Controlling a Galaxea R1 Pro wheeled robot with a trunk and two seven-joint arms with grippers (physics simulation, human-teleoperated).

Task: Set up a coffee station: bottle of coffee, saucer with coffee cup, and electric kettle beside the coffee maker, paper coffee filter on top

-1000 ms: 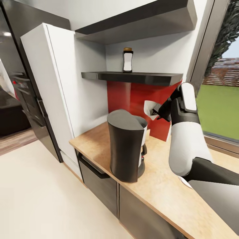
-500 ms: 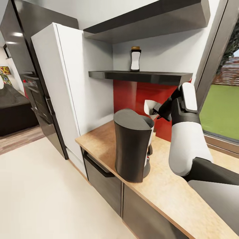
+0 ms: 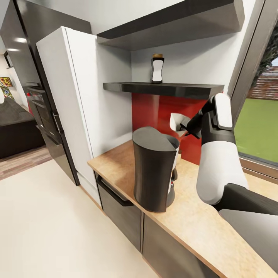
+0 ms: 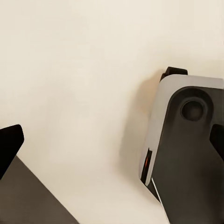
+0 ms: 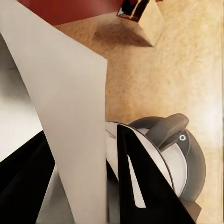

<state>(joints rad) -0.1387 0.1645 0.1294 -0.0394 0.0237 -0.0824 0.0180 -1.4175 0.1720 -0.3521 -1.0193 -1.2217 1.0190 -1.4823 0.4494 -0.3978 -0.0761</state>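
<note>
Right gripper (image 3: pixel 184 128) is clamped on the paper coffee filter (image 3: pixel 177 122), holding it just above the coffee maker (image 3: pixel 153 173); the bottle of coffee (image 3: pixel 156 69) sits on the shelf (image 3: pixel 170 89) higher up.

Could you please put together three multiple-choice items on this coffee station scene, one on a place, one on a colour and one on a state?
1. Where is the coffee bottle?
A. on the shelf
B. on the countertop
C. in the right gripper

2. What colour is the wall panel behind the coffee maker?
A. green
B. red
C. blue

3. What state is the paper filter in?
A. lying flat on the countertop
B. seated in the coffee maker
C. held in the right gripper above the coffee maker

Answers:
1. A, since the bottle stands upright on the dark shelf above the countertop.
2. B, as the head view shows a red panel below the shelf.
3. C, because the fingers pinch the white filter in the air, clear of the coffee maker's top.
</note>
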